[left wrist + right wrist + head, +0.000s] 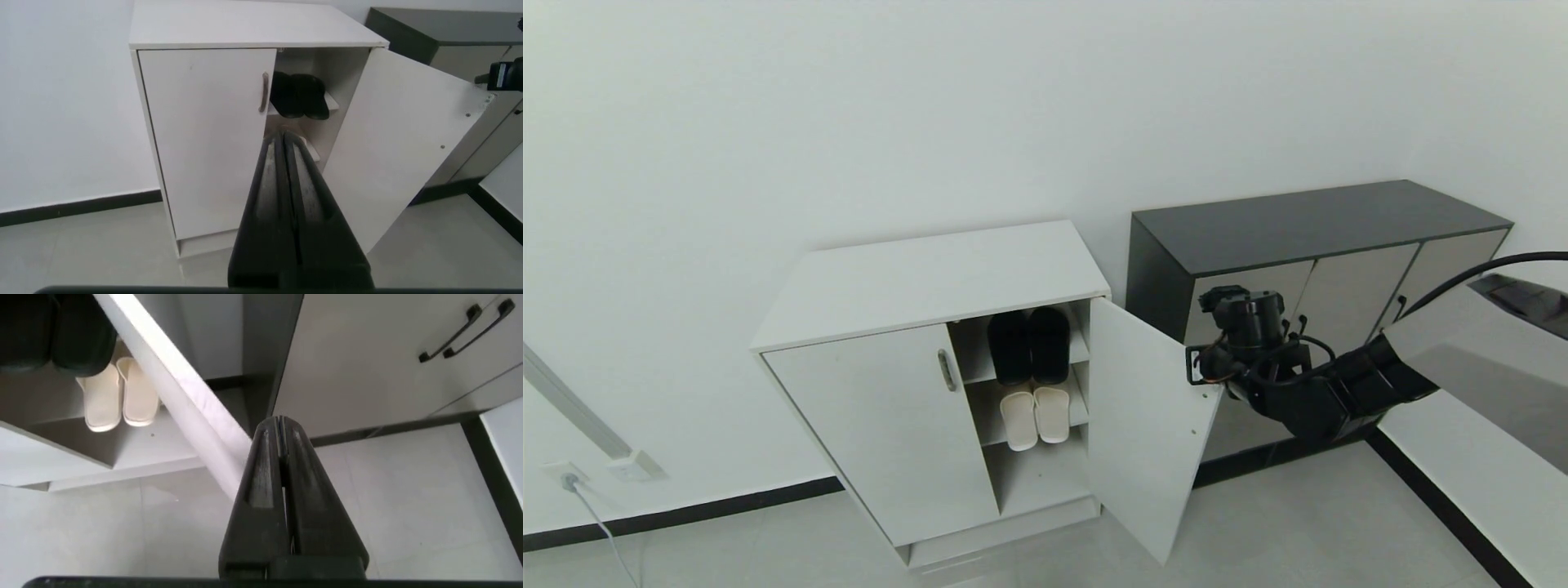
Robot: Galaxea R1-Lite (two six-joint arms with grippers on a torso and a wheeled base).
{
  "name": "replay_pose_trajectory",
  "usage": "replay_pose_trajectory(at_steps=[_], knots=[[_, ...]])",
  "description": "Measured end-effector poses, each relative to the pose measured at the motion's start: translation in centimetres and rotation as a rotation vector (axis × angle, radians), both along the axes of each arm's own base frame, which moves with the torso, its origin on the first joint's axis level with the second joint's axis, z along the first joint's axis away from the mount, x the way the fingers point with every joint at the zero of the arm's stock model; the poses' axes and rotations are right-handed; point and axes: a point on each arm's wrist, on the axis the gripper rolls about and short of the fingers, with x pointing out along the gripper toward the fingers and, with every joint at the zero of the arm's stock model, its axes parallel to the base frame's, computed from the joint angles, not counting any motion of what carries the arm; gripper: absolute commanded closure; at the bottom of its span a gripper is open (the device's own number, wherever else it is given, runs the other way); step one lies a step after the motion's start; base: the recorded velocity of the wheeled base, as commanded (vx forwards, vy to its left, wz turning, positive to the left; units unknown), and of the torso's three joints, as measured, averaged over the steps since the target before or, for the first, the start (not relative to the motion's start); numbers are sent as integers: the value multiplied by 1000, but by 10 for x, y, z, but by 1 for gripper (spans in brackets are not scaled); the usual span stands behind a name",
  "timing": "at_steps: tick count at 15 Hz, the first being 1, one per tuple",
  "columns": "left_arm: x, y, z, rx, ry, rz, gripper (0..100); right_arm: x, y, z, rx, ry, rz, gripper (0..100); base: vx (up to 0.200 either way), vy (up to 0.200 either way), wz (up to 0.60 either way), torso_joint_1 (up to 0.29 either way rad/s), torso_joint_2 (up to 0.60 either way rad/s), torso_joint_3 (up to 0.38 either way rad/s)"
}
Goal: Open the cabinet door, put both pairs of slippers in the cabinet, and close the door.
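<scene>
Head view first: the white cabinet (931, 278) has its right door (1143, 425) swung wide open and its left door (890, 433) shut. Both pairs are already inside, the black slippers (1029, 343) on the top shelf and the white slippers (1036, 415) on the shelf below, toes poking out a bit. The right gripper (1199, 366) sits right at the free edge of the open door, up near its top corner. A dark grey sideboard (1307, 216) stands just behind it.

Left wrist view: the left gripper (284, 143) has its fingers pressed flat together with nothing in them. It's out in front of the cabinet (245, 24), well apart from it and pointing at the opening. The black slippers (298, 94) and the open door (409, 139) are visible past it.

Right wrist view: the right gripper (280, 425) is closed too, with no gap and nothing clamped. Its tips are just beside the door's thin edge (188, 392); I honestly can't tell if they actually touch it. The white slippers (118, 392) and black slippers (57, 335) sit on their shelves beyond, with the sideboard (368, 359) off to the other side.
</scene>
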Motion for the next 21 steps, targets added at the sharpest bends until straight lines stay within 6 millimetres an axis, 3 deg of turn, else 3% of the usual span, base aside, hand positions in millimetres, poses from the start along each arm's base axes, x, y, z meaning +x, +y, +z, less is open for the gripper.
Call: replay_pose_trajectory(at_steps=[8, 15, 21], knots=[[0, 0, 0, 0, 0, 0, 100, -24, 32, -8, -17, 31, 94, 100, 0, 0, 0, 0, 0, 0], [0, 0, 0, 0, 0, 0, 100, -75, 89, -2, 1, 28, 266, 100, 0, 0, 0, 0, 0, 0], [0, 0, 0, 0, -1, 0, 100, -83, 80, 13, 3, -2, 280, 100, 0, 0, 0, 0, 0, 0]])
